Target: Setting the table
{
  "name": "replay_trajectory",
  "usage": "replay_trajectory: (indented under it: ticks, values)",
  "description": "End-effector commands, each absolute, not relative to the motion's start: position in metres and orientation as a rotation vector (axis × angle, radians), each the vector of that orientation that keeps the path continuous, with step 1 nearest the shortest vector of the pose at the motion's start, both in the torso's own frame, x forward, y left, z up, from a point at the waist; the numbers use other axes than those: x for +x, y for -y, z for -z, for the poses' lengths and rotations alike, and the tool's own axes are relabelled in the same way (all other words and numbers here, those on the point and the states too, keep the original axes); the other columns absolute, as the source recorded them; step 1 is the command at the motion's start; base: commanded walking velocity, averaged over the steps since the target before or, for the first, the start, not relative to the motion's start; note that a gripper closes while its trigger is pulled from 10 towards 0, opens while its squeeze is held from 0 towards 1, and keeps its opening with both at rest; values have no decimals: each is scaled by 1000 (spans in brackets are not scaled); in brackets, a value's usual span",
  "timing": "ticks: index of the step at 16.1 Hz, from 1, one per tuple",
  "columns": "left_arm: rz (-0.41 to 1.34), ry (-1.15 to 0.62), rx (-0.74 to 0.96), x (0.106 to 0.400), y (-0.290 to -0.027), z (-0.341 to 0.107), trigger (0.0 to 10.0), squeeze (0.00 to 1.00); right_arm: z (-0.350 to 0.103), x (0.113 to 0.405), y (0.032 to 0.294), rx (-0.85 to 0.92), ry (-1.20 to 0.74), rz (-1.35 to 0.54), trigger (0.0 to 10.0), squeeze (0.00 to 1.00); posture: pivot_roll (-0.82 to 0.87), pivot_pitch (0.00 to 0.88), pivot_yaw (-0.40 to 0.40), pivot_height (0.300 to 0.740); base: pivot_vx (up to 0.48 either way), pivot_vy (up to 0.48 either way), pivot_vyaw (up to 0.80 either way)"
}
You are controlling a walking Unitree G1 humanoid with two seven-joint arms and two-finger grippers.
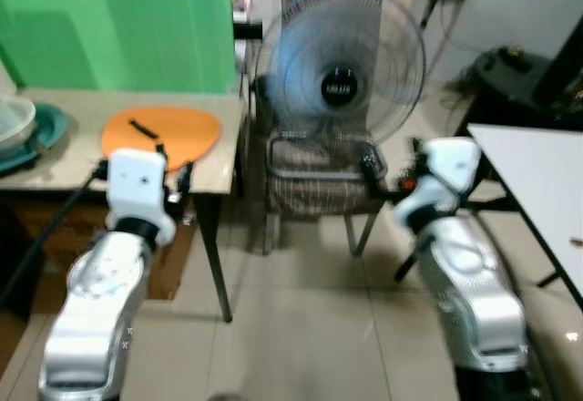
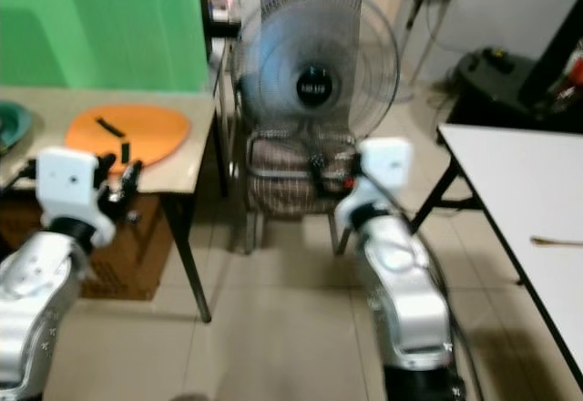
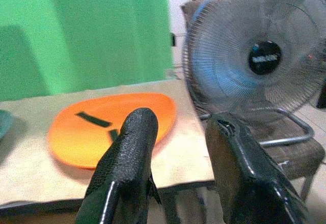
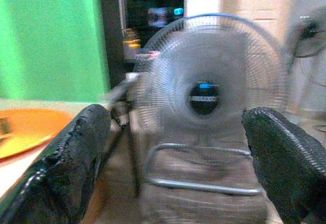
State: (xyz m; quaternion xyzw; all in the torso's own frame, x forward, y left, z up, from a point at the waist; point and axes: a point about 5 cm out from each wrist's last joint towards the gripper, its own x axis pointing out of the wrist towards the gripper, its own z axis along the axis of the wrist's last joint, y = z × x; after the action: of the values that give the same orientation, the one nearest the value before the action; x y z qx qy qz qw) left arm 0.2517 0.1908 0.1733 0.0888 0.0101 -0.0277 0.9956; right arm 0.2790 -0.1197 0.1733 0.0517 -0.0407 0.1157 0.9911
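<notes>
Standing early in the task, nothing carried yet. Orange plate (image 1: 162,133) lying on beige table (image 1: 214,175), two dark strips on it, possibly utensils, blurring beyond naming. Left gripper (image 3: 178,173) hovering near plate, jaws spread, empty. Right gripper (image 4: 178,168) facing fan (image 1: 339,77) and chair (image 1: 319,187), jaws wide apart, empty. White table (image 2: 519,191) awaiting setting, one thin item near edge, indistinct.

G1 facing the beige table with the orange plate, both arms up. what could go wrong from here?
1. The orange plate lies close to the beige table edge; a low approach by the open left gripper could push it rather than grip it.
2. The fan stands on a chair just ahead of the open right gripper; turning or stepping forward might knock it.
</notes>
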Motion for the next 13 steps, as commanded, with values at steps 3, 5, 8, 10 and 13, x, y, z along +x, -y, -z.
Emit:
replay_trajectory:
  ticks: [3,5,8,10,13]
  values:
    - [84,-18,174,255,-185,-174,10000,0,-176,280,128,95,90,-198,10000,1000,168,0,-32,740,0,341,0]
    - [83,-11,166,256,-184,-175,10000,0,-175,280,129,99,85,-195,10000,1000,172,0,-34,740,0,172,0]
    - [73,-12,179,255,-185,-175,10000,0,-174,281,126,100,78,-205,10000,1000,178,0,-40,740,0,0,0]
    - [75,-12,188,255,-186,-174,10000,0,-174,281,122,90,76,-226,10000,1000,177,0,-40,740,0,0,0]
    - [77,-9,196,254,-186,-174,10000,0,-173,280,118,72,67,-260,10000,1000,182,0,-42,740,0,0,533]
